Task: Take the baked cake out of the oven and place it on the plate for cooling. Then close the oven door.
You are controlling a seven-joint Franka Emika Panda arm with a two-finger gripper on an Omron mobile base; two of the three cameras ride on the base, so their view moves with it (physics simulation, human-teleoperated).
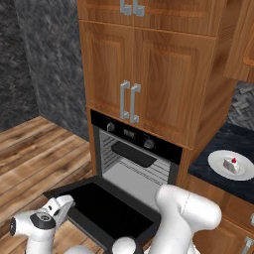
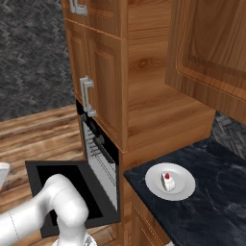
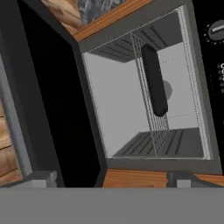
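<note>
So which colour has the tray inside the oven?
Black. The tray lies on a wire rack in the oven; the left base view shows it best.

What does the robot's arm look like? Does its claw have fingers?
The arm is glossy white and chunky, made of rounded tube-like pieces, with dark grey rings and caps at the joints. No cables are visible, but a dark cap has a round marking. The claw has two small dark grey finger tips, blocky and square-edged, seen in the hand view.

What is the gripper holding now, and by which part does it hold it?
Nothing is held. The gripper stands open in front of the open oven, with nothing between its fingertips. The baked cake already lies on the plate.
</note>
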